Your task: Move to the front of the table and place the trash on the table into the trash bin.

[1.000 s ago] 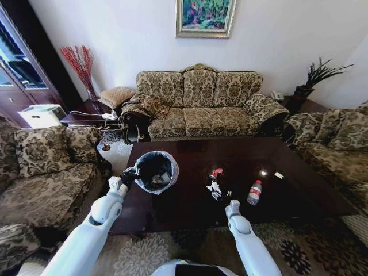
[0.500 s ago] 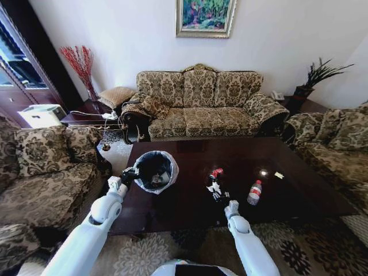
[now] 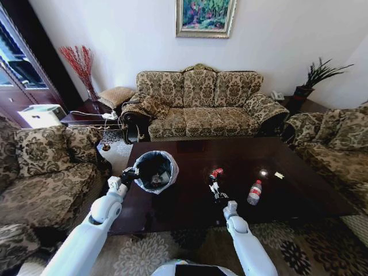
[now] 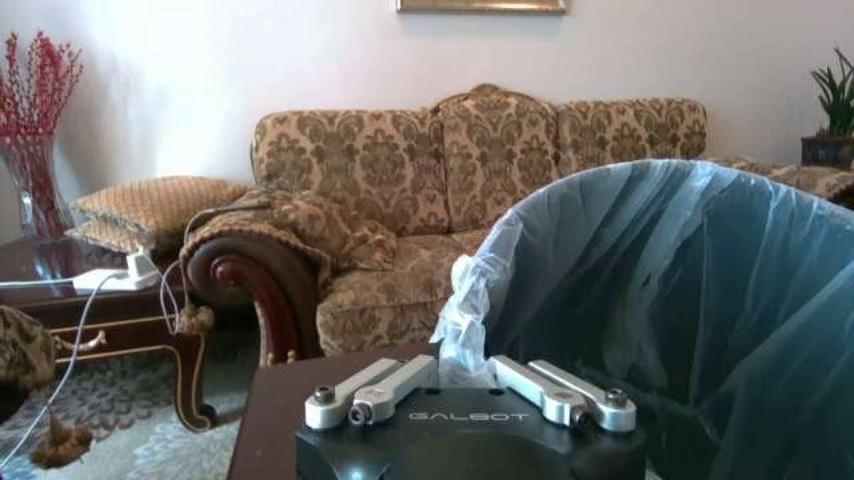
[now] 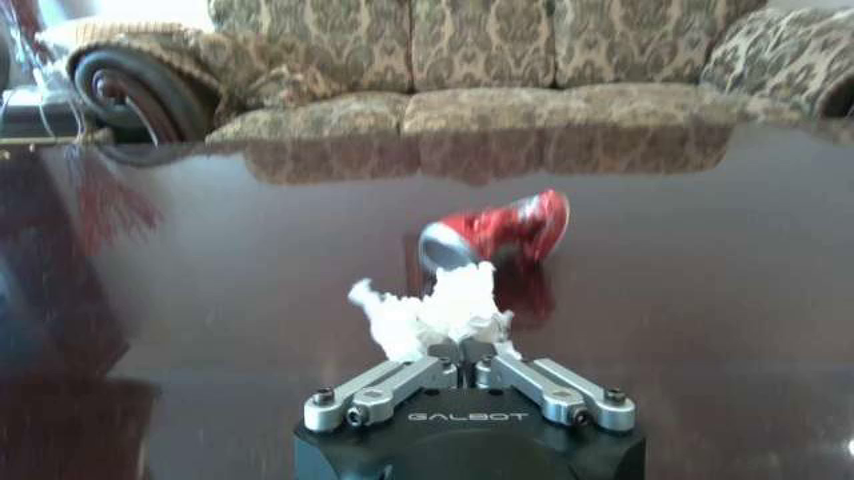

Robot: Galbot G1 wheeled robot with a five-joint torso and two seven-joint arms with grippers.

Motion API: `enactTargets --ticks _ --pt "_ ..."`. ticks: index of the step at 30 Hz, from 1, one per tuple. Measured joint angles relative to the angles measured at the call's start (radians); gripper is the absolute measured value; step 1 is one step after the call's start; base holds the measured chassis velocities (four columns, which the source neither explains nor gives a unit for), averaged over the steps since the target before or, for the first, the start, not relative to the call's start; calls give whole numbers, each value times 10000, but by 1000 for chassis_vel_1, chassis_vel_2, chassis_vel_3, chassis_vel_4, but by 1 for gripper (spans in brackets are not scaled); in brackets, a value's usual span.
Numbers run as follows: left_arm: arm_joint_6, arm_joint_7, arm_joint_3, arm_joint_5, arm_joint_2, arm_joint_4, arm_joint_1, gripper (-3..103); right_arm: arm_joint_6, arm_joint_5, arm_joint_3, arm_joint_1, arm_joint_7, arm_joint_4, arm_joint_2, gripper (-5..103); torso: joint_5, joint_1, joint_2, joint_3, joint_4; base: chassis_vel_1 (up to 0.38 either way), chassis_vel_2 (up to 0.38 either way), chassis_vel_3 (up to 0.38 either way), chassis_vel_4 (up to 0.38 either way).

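Note:
The trash bin point(image 3: 155, 171), dark with a whitish bag over its rim, stands on the left part of the dark glossy table point(image 3: 299, 192). My left gripper point(image 3: 131, 173) is shut on the bin's bag rim point(image 4: 461, 300). My right gripper point(image 3: 219, 197) is at the table's near middle, shut on a crumpled white paper wad point(image 5: 434, 312). Just beyond the wad lies a crushed red can point(image 5: 505, 230), also seen as the red can point(image 3: 216, 172). A clear bottle with a red cap point(image 3: 254, 192) lies to the right, and a tiny wrapper point(image 3: 279, 175) lies farther right.
A patterned sofa point(image 3: 201, 106) runs behind the table, with armchairs at left point(image 3: 46, 172) and right point(image 3: 339, 144). A side table with a white power strip and cables point(image 4: 120, 275) stands beyond the table's left end. Patterned carpet lies along the near edge.
My right arm has edged a little to the left along the table's near side, with the paper wad at its tips. The left arm and the bin have not moved.

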Motion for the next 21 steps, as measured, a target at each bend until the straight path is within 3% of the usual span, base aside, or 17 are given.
enactTargets --ticks 8,11,13,16,18,21 --pt "-27 16 33 -5 -47 -16 -26 1 -249 600 -536 -799 670 2448 -842 -2 -2 0 0 0 -3 0 0 0 0" --pt "-28 32 64 16 -95 -89 -26 1 -502 763 -999 -1317 1083 4891 -1738 -2 -1 0 0 -1 -3 0 0 0 0" --pt "-29 55 86 33 -97 -103 -25 1 -627 878 -1136 -1370 1172 5466 -1967 -2 1 -1 0 -1 -4 0 0 0 0" --pt "-26 131 234 121 -66 -127 -26 1 -1385 1736 -1801 -1284 1421 7863 -2883 -2 -4 -1 0 -1 1 0 0 0 0" --pt "-19 141 274 132 -40 -137 -35 1 -1550 1976 -1911 -1208 1440 8309 -3098 -1 -3 -1 1 -1 1 0 0 0 0" --pt "11 238 385 155 98 -136 -108 1 -2054 3169 -2492 -713 1401 9697 -4210 0 -3 -1 1 -1 0 0 0 0 0"
